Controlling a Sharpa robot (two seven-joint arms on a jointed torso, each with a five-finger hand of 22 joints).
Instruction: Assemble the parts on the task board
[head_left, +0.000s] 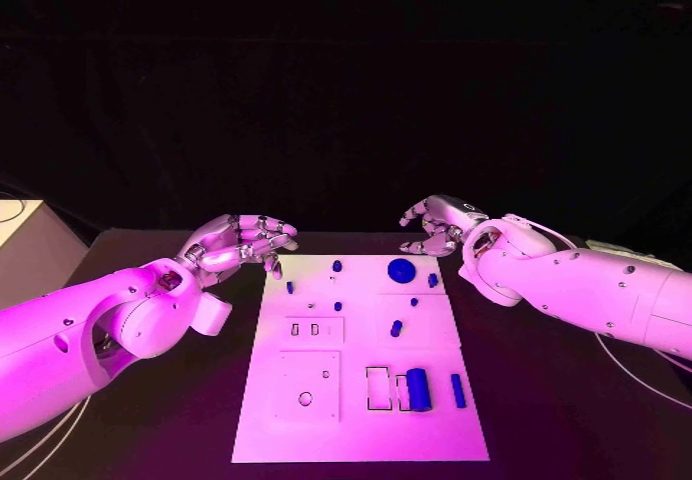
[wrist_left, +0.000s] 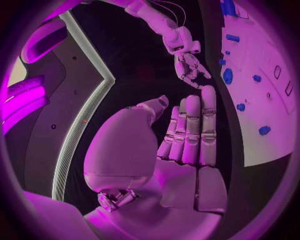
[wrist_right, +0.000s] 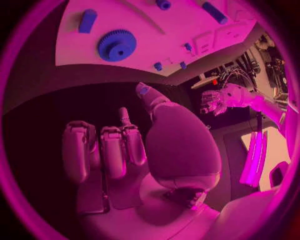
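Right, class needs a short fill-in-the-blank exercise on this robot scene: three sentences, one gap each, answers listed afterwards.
1. The small parts lying on the white task board are ____ in colour.
2. The round gear lies at the board's far end, nearest the robot's ____ hand.
3. The left hand holds ____, its fingers curled beside the board's far corner.

Missing words: blue; right; nothing

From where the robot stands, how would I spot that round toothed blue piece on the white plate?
Start at the white plate in the middle of the black table and look to its far edge, near the right hand. The blue gear lies there, by far the widest and the one round, toothed piece among small pegs and bars.
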